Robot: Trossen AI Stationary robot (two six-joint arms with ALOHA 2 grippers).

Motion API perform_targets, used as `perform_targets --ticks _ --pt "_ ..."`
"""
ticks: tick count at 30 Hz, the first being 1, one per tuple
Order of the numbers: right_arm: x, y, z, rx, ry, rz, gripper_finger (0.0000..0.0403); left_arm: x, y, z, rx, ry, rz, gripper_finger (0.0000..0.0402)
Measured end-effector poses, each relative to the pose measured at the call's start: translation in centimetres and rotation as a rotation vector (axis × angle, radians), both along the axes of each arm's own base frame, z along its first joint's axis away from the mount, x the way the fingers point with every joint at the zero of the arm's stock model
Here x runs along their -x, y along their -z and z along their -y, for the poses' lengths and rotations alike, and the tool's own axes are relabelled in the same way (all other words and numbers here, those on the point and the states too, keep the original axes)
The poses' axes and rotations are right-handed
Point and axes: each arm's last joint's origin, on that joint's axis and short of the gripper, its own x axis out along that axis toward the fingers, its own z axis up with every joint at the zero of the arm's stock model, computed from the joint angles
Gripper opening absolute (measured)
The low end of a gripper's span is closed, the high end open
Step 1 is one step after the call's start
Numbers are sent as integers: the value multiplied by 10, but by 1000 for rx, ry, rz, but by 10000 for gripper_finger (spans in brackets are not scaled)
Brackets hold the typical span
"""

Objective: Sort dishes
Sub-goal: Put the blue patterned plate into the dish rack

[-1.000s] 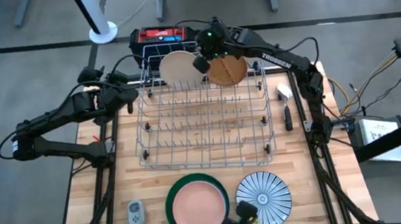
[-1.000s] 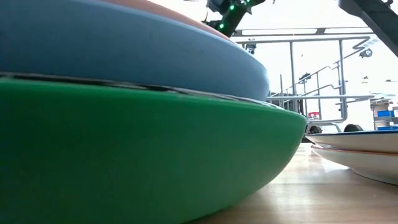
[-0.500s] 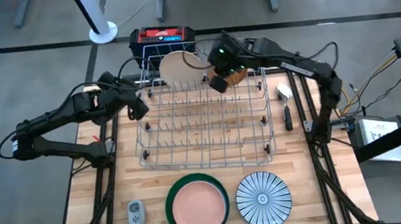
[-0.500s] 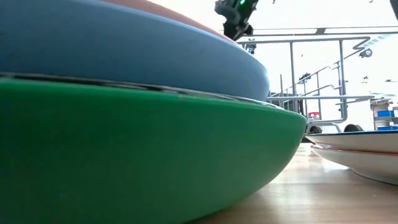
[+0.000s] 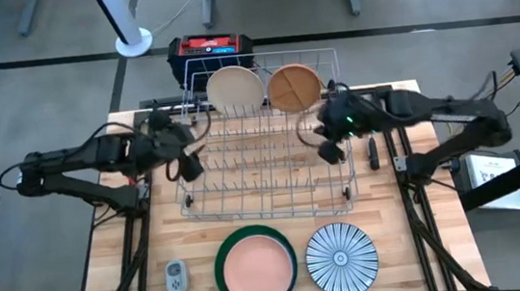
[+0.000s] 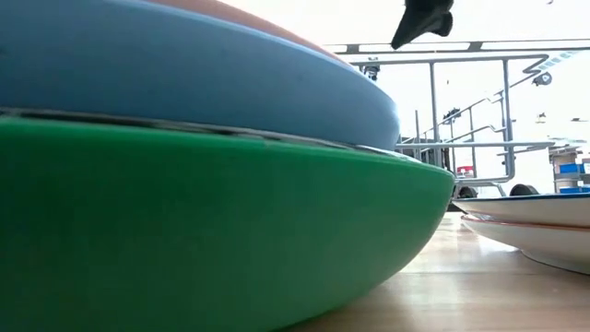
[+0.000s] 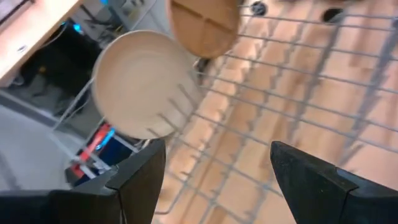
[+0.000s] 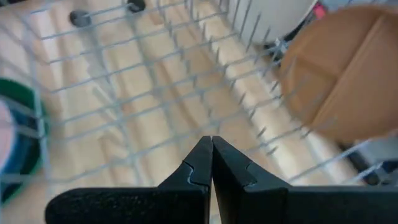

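Note:
A cream plate (image 5: 235,88) and a tan plate (image 5: 292,86) stand on edge between the tines at the far end of the silver wire rack (image 5: 268,178). Near the front edge a pink plate (image 5: 256,265) lies in a green dish (image 5: 227,275), beside a blue-white striped plate (image 5: 342,258). My left gripper (image 5: 190,159) hangs open over the rack's left side, with nothing between its fingers (image 7: 137,180). My right gripper (image 5: 331,148) is shut and empty over the rack's right side, clear of the tan plate (image 8: 345,81).
A small grey gadget (image 5: 175,277) lies at the front left. A black tool (image 5: 373,150) and a white item (image 5: 368,118) lie right of the rack. A red-black box (image 5: 211,46) stands behind the table. The low view is filled by the green dish (image 6: 184,231).
My right gripper has drawn back from the tan plate at the rack's far end, toward the near and right side, staying shut. My left gripper has swung from the table's left edge in over the rack's left side and turned. Both standing plates stay in place.

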Motion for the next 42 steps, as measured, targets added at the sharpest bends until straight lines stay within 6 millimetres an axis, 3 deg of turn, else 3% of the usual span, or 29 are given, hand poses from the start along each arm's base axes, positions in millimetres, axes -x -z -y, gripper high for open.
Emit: perform_targets --ticks 8,17,27,35,42 --pt "44 17 -49 -117 51 70 0 -21 13 26 24 92 -29 279" --pt "51 61 -88 -256 -4 -63 0 -44 31 35 0 118 -119 279" --pt "55 86 -127 -396 41 -176 0 -45 33 49 13 156 -102 279" --pt "57 92 -143 -434 80 -183 4 -43 34 67 21 232 -108 279" --pt "59 90 -142 -441 83 -178 26 -37 29 66 25 220 -76 279"
